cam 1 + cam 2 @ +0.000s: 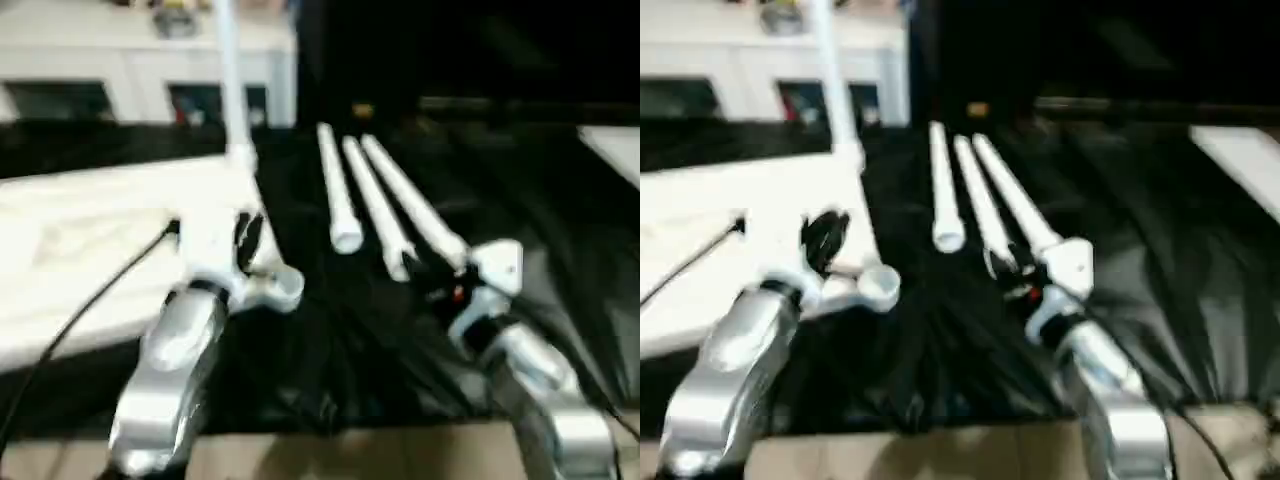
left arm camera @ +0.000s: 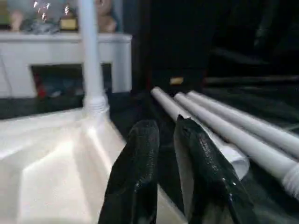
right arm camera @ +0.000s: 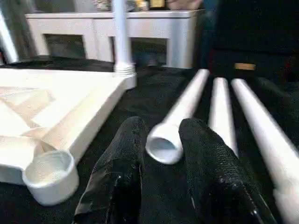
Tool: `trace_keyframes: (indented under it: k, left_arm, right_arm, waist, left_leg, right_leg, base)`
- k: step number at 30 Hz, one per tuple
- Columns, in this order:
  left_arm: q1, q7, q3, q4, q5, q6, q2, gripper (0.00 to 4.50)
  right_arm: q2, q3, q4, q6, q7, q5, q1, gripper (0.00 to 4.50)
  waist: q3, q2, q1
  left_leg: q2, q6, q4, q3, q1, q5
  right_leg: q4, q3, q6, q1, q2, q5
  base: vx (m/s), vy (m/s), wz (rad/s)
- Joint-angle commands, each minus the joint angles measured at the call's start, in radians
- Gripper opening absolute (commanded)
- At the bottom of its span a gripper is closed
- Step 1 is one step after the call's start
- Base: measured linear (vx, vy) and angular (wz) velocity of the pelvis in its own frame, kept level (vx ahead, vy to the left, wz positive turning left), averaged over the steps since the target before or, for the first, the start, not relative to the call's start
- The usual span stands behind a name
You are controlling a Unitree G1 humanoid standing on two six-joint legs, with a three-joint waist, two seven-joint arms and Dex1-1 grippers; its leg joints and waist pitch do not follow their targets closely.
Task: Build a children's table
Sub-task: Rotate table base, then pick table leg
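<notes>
Between right hand fingers: nothing

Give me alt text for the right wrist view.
The right gripper, fingers apart, points at the open end of the nearest of three loose legs on black cloth. Beside them lies the upturned tabletop, one leg standing in its far corner socket.

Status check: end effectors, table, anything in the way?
Both end effectors open, empty. Tabletop upside down, one leg fitted, three legs loose. Nothing in the way.
</notes>
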Motion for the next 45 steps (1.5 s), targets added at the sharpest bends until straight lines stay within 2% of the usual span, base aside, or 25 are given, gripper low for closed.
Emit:
trace_keyframes:
  k: [1,2,3,4,5,6,7,8,9,10,11,12,13,14,15,16,18,21,27,29,30,33,38,42,45]
  left_arm:
    - [-0.010,0.009,0.022,0.003,0.013,0.000,0.014,0.83]
    - [-0.009,0.011,0.023,0.002,0.017,0.001,0.018,0.83]
    - [-0.009,0.011,0.024,0.002,0.018,0.001,0.019,0.83]
    - [-0.009,0.011,0.024,0.002,0.018,0.001,0.019,0.83]
    - [-0.007,0.005,0.022,0.002,0.017,-0.001,0.020,0.83]
    - [-0.007,0.005,0.022,0.002,0.017,-0.001,0.020,0.83]
    - [-0.008,0.006,0.020,0.002,0.017,-0.002,0.021,0.83]
    - [-0.008,0.006,0.020,0.002,0.017,-0.002,0.021,0.83]
    - [-0.005,0.000,0.016,0.003,0.004,-0.023,0.014,0.83]
    - [-0.003,-0.005,0.015,0.002,-0.006,-0.038,0.010,0.83]
    - [-0.003,-0.020,0.007,-0.002,-0.013,-0.031,0.016,0.83]
    - [-0.005,-0.027,0.002,0.000,-0.014,-0.021,0.023,0.83]
    - [-0.006,-0.029,0.000,0.001,-0.014,-0.015,0.026,0.83]
    - [-0.011,-0.038,-0.004,0.009,-0.010,-0.007,0.037,0.83]
    - [-0.011,-0.038,-0.004,0.009,-0.010,-0.007,0.037,0.83]
    - [-0.017,-0.049,-0.006,0.019,-0.007,-0.007,0.047,0.83]
    - [-0.033,-0.084,-0.006,0.047,-0.012,-0.003,0.065,0.83]
    - [-0.055,-0.123,-0.012,0.072,-0.025,-0.008,0.080,1.10]
    - [-0.097,-0.176,-0.027,0.098,-0.044,-0.003,0.105,1.56]
    - [-0.125,-0.184,-0.034,0.102,-0.041,0.015,0.135,1.62]
    - [-0.127,-0.182,-0.031,0.099,-0.041,0.024,0.139,1.60]
    - [-0.116,-0.189,-0.028,0.073,-0.042,0.047,0.149,1.90]
    - [-0.076,-0.214,-0.016,0.011,-0.047,0.089,0.181,2.40]
    - [-0.054,-0.235,-0.010,-0.032,-0.072,0.124,0.215,2.64]
    - [-0.031,-0.290,-0.006,-0.091,-0.118,0.165,0.255,2.96]
  right_arm:
    - [0.000,0.033,0.020,-0.010,0.017,-0.014,-0.018,1.38]
    - [0.001,0.036,0.024,-0.014,0.020,-0.007,-0.020,1.38]
    - [0.005,0.030,0.026,-0.004,0.015,0.002,-0.023,1.38]
    - [0.005,0.030,0.026,-0.004,0.015,0.002,-0.023,1.38]
    - [0.005,0.021,0.029,0.003,0.009,0.008,-0.028,1.38]
    - [0.005,0.021,0.029,0.003,0.009,0.008,-0.028,1.38]
    - [0.005,0.017,0.030,0.006,0.008,0.011,-0.030,1.38]
    - [0.005,0.017,0.030,0.006,0.008,0.011,-0.030,1.38]
    - [0.008,0.009,0.035,0.022,-0.011,0.012,-0.039,1.38]
    - [0.010,0.006,0.036,0.033,-0.023,0.011,-0.044,1.38]
    - [0.008,0.007,0.038,0.055,-0.042,0.003,-0.053,1.38]
    - [0.006,0.004,0.041,0.102,-0.067,-0.005,-0.069,1.38]
    - [0.005,0.004,0.043,0.117,-0.075,-0.008,-0.075,1.38]
    - [0.001,-0.001,0.053,0.163,-0.084,0.000,-0.097,1.38]
    - [0.001,-0.001,0.053,0.163,-0.084,0.000,-0.097,1.38]
    - [-0.003,-0.009,0.071,0.167,-0.073,0.016,-0.118,1.38]
    - [-0.018,-0.018,0.151,0.109,-0.091,-0.021,-0.184,1.67]
    - [-0.022,-0.042,0.283,0.124,-0.140,-0.045,-0.291,1.79]
    - [-0.041,-0.058,0.564,0.078,-0.182,-0.072,-0.481,2.36]
    - [-0.035,-0.061,0.852,0.001,-0.191,-0.077,-0.649,2.47]
    - [-0.030,-0.060,0.923,-0.022,-0.191,-0.076,-0.687,2.53]
    - [-0.023,-0.065,1.060,-0.066,-0.201,-0.080,-0.760,2.73]
    - [-0.006,-0.102,1.275,-0.146,-0.231,-0.084,-0.886,3.23]
    - [-0.006,-0.125,1.405,-0.204,-0.278,-0.086,-0.954,3.43]
    - [-0.012,-0.146,1.483,-0.227,-0.321,-0.075,-0.988,3.79]
  waist:
    - [-0.033,-0.012,0.023]
    - [-0.056,0.025,0.015]
    - [-0.065,0.064,-0.036]
    - [-0.082,0.066,-0.034]
    - [-0.086,0.057,-0.048]
    - [-0.077,0.045,-0.040]
    - [-0.071,0.039,-0.037]
    - [-0.062,0.025,-0.035]
    - [-0.054,-0.011,-0.036]
    - [-0.056,-0.035,-0.031]
    - [-0.056,-0.070,0.015]
    - [-0.075,-0.073,0.026]
    - [-0.076,-0.070,0.031]
    - [-0.078,-0.053,0.030]
    - [-0.081,-0.026,0.018]
    - [-0.086,-0.010,0.009]
    - [-0.089,-0.004,0.005]
    - [-0.076,0.002,0.001]
    - [-0.064,0.002,-0.001]
    - [-0.063,-0.004,-0.006]
    - [-0.067,0.001,-0.005]
    - [-0.061,-0.002,-0.004]
    - [-0.062,-0.009,0.000]
    - [-0.044,-0.009,0.004]
    - [-0.026,-0.012,0.006]
  left_leg:
    - [0.027,0.061,-0.057,0.000,-0.035,-0.130]
    - [0.034,0.059,-0.140,-0.009,0.022,-0.158]
    - [0.084,0.078,-0.200,-0.071,0.128,-0.287]
    - [0.119,0.080,-0.206,-0.114,0.194,-0.337]
    - [0.128,0.156,-0.205,-0.143,0.193,-0.229]
    - [0.124,0.228,-0.199,-0.126,0.177,-0.147]
    - [0.121,0.252,-0.206,-0.108,0.163,-0.125]
    - [0.104,0.287,-0.224,-0.071,0.139,-0.102]
    - [0.063,0.266,-0.224,-0.027,0.114,-0.164]
    - [0.024,0.227,-0.207,0.002,0.100,-0.234]
    - [-0.072,0.165,-0.078,0.033,0.051,-0.210]
    - [-0.050,0.099,-0.047,-0.011,0.009,-0.032]
    - [-0.048,0.070,-0.061,-0.022,-0.008,0.048]
    - [-0.038,0.014,-0.099,-0.029,-0.015,0.199]
    - [-0.019,-0.008,-0.152,-0.028,0.004,0.349]
    - [-0.002,-0.015,-0.143,-0.025,0.017,0.401]
    - [0.010,-0.046,-0.146,-0.023,0.026,0.328]
    - [0.023,-0.080,-0.169,-0.012,0.030,0.080]
    - [0.029,-0.101,-0.186,0.009,0.036,-0.143]
    - [0.026,-0.086,-0.184,0.015,0.032,-0.126]
    - [0.026,-0.079,-0.181,0.019,0.024,-0.102]
    - [0.029,-0.058,-0.181,0.028,0.023,-0.079]
    - [0.031,0.011,-0.177,0.032,0.011,0.042]
    - [0.037,0.063,-0.174,0.039,0.010,0.078]
    - [0.040,0.055,-0.180,0.042,0.011,0.038]
  right_leg:
    - [-0.222,0.060,-0.133,0.076,-0.168,-0.743]
    - [-0.178,0.016,-0.160,0.069,-0.059,-0.472]
    - [-0.071,0.016,-0.151,-0.014,0.036,-0.278]
    - [-0.011,0.036,-0.152,-0.065,0.037,-0.172]
    - [0.049,0.063,-0.072,-0.108,0.049,-0.070]
    - [0.075,0.081,-0.011,-0.143,0.040,-0.026]
    - [0.083,0.085,0.006,-0.150,0.038,0.005]
    - [0.075,0.094,0.009,-0.157,0.033,0.079]
    - [-0.007,0.125,-0.036,-0.135,0.007,0.144]
    - [-0.062,0.156,-0.051,-0.109,-0.011,0.124]
    - [-0.165,0.280,-0.077,-0.028,-0.105,-0.214]
    - [-0.146,0.302,-0.159,0.024,-0.135,-0.248]
    - [-0.124,0.288,-0.165,0.033,-0.122,-0.138]
    - [-0.080,0.250,-0.198,0.018,-0.077,0.216]
    - [-0.043,0.193,-0.175,-0.027,-0.006,0.468]
    - [-0.035,0.179,-0.178,-0.048,0.018,0.540]
    - [-0.038,0.178,-0.225,-0.048,0.009,0.493]
    - [-0.064,0.175,-0.273,-0.048,-0.006,0.279]
    - [-0.088,0.175,-0.264,-0.058,-0.021,-0.005]
    - [-0.091,0.176,-0.265,-0.062,-0.026,-0.032]
    - [-0.092,0.174,-0.265,-0.054,-0.027,-0.032]
    - [-0.091,0.174,-0.268,-0.063,-0.024,-0.005]
    - [-0.065,0.170,-0.313,-0.068,-0.021,0.201]
    - [-0.059,0.165,-0.340,-0.085,-0.015,0.272]
    - [-0.063,0.164,-0.341,-0.092,-0.016,0.217]
  base:
    - [0.089,0.074,0.70]
    - [0.098,0.060,0.62]
    - [0.098,0.060,0.62]
    - [0.152,0.024,0.27]
    - [0.170,0.034,0.11]
    - [0.170,0.034,0.11]
    - [0.128,0.024,0.06]
    - [0.118,-0.025,0.01]
    - [0.118,-0.025,0.01]
    - [0.107,-0.091,0.07]
    - [0.106,-0.089,0.11]
    - [0.106,-0.089,0.11]
    - [0.114,-0.048,-0.03]
    - [0.090,-0.042,-0.06]
    - [0.090,-0.042,-0.06]
    - [0.000,0.000,0.00]
    - [0.000,0.000,0.00]
    - [0.000,0.000,0.00]
    - [0.000,0.000,0.00]
    - [-0.032,-0.002,-0.01]
    - [0.000,0.000,0.00]
    - [0.000,0.000,0.00]
    - [0.000,0.000,0.00]
    - [0.000,0.000,0.00]
    - [0.000,0.000,0.00]
